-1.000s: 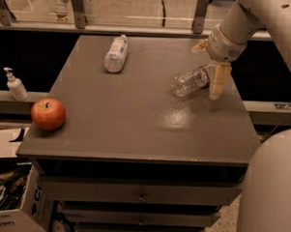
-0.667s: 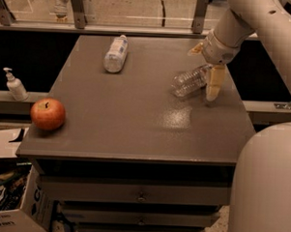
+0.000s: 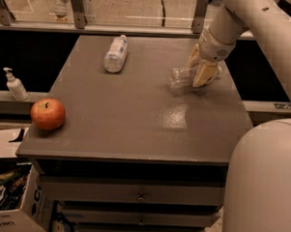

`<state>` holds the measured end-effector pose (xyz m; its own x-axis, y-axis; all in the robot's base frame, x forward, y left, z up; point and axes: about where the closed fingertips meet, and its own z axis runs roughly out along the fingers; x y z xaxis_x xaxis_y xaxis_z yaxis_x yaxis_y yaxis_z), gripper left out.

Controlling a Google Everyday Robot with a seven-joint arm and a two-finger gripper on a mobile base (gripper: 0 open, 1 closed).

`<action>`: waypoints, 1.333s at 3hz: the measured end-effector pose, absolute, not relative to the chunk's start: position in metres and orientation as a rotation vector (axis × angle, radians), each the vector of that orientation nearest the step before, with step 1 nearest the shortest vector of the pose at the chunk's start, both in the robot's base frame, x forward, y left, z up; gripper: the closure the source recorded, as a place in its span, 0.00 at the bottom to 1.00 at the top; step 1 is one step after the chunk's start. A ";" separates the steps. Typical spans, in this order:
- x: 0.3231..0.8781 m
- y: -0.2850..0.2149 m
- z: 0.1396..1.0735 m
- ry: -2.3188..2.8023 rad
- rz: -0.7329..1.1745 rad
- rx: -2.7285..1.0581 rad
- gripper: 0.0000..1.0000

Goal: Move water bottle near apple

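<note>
The water bottle [image 3: 180, 77] is seen lying on its side on the table [image 3: 135, 137], far to the right of the apple [image 3: 48, 113] and a good bit further back. Its long way is pointed approx. at the apple: one end is turned toward the apple and a little to the front, the other end is turned away and a little back. The gripper [image 3: 200, 66] is found at that far end, and the bottle is lying between its fingers. Whether the bottle is squeezed tight or the gripper is only set around it can't be told. The apple itself is sat near the table's front left corner, w/ its stem up. Only one arm [image 3: 246, 16] is there, reached down from above, so no pick between arms is needed. For the next move, a sure hold is likely needed 1st, then the bottle can be taken left and forward to the apple. The path looks open, but the bottle is round, so it could be rolled away if it is let go too soon. A 2nd, fatter bottle [image 3: 115, 53] is lying behind and right of the apple, and a small pump bottle [image 3: 14, 84] is stood just left of the apple, off the table; both are to be left alone.
</note>
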<state>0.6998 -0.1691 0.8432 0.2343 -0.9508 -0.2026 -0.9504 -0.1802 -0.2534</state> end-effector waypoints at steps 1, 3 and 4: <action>0.697 -0.154 0.858 1.768 0.018 -2.173 0.72; 0.644 -0.098 0.876 1.734 0.099 -2.192 1.00; 0.597 -0.059 0.876 1.647 0.119 -2.243 1.00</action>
